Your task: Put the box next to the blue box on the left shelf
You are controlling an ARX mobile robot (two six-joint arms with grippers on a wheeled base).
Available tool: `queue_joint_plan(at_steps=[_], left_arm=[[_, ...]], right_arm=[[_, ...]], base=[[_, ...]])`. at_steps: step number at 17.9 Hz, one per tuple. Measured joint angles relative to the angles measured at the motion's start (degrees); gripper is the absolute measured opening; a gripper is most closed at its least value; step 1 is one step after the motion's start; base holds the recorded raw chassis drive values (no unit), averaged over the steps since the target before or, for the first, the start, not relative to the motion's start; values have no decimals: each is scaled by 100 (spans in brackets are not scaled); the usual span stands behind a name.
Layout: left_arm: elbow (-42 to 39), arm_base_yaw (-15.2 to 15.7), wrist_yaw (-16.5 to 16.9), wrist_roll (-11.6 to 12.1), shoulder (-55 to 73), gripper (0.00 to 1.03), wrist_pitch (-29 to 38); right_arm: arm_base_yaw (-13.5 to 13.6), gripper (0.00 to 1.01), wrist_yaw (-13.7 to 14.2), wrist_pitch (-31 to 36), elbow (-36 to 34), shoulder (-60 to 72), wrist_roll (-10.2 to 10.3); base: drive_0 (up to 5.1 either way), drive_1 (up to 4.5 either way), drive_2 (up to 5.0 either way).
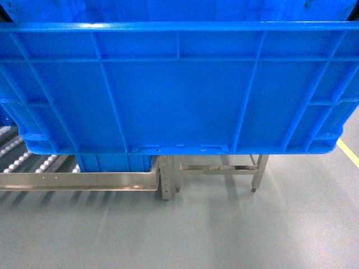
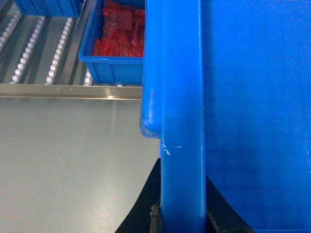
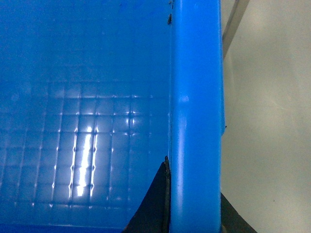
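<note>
The box (image 1: 179, 89), a large bright-blue ribbed crate, hangs in the air and fills most of the head view, hiding both grippers there. My left gripper (image 2: 182, 213) is shut on the box's left rim (image 2: 180, 97), one black finger on each side. On the opposite rim (image 3: 197, 97) my right gripper (image 3: 194, 208) is shut the same way. The left shelf (image 1: 78, 180), a low steel rack with white rollers, lies ahead and below at the left. A blue box (image 2: 112, 68) holding red pieces sits on the shelf, just past the held box's left front corner.
A second steel frame (image 1: 224, 168) stands to the right of the shelf. Another blue box (image 2: 48, 7) sits farther back on the rollers. A yellow line (image 1: 348, 152) marks the grey floor at the right. Bare roller lanes (image 2: 29, 53) lie left of the blue box.
</note>
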Motion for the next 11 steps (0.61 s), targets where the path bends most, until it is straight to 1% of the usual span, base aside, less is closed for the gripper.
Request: queue_joint_plan(at_steps=[11], left_arm=[[0,0,0,0,0,6,-20]], right_arm=[[0,8,-4,-11,0,2,0]], base=[[-495,241,241]])
